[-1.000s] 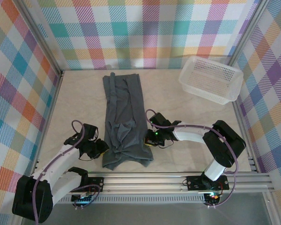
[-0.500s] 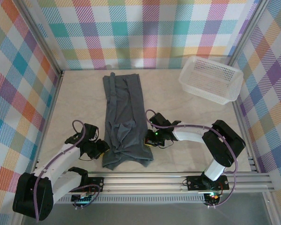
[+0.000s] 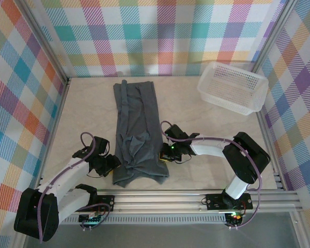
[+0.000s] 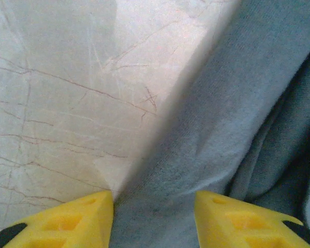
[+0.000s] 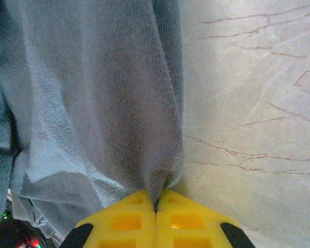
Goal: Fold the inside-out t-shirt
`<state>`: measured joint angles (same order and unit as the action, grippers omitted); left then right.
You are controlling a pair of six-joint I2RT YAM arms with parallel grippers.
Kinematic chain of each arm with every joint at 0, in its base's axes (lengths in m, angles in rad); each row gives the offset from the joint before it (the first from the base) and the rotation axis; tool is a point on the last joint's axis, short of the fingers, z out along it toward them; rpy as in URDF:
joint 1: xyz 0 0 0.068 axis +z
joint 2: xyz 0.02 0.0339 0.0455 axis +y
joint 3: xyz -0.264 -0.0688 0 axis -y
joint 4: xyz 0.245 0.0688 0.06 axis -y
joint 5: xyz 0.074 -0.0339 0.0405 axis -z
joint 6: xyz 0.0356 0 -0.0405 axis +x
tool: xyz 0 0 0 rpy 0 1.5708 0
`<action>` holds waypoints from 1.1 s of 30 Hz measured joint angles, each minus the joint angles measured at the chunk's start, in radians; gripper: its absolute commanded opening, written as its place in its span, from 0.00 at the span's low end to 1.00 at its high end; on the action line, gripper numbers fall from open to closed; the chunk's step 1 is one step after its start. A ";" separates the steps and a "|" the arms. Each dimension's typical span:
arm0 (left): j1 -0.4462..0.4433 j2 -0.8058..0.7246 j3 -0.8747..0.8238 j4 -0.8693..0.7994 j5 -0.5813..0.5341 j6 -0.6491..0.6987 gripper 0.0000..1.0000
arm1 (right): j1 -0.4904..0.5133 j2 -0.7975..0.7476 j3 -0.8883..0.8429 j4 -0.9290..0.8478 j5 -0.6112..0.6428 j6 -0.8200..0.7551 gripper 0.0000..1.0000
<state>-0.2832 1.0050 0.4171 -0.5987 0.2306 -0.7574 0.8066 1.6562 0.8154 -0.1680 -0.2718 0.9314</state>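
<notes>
Overhead, the inside-out t-shirt (image 3: 137, 129) lies as a rumpled strip from twelve to six o'clock down the table (image 3: 206, 124), the white mesh basket (image 3: 231, 88) well apart at two o'clock by the plaid wall (image 3: 165, 36); the left gripper (image 3: 111, 164) sits at the strip's eight o'clock edge, the right gripper (image 3: 164, 153) at its four o'clock edge. From the left wrist, the yellow fingers (image 4: 88, 219) stand apart, released, the cloth's edge lying between them, bare tabletop at ten o'clock. From the right wrist, the jaws are clenched on a fold of the shirt's edge, tabletop at three o'clock.
</notes>
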 measured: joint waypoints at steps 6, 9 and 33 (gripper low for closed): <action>-0.018 0.032 0.012 -0.006 -0.021 0.003 0.34 | 0.000 0.002 0.000 0.002 -0.002 0.000 0.02; -0.026 0.042 0.018 -0.022 -0.039 0.000 0.21 | 0.000 0.002 0.000 0.002 -0.002 0.000 0.01; -0.061 0.014 0.022 0.012 -0.021 -0.013 0.00 | 0.000 0.013 0.000 0.002 -0.002 0.000 0.00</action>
<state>-0.3447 1.0187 0.4393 -0.5869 0.2096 -0.7700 0.8066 1.6695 0.8158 -0.1661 -0.2733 0.9314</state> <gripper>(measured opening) 0.057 0.046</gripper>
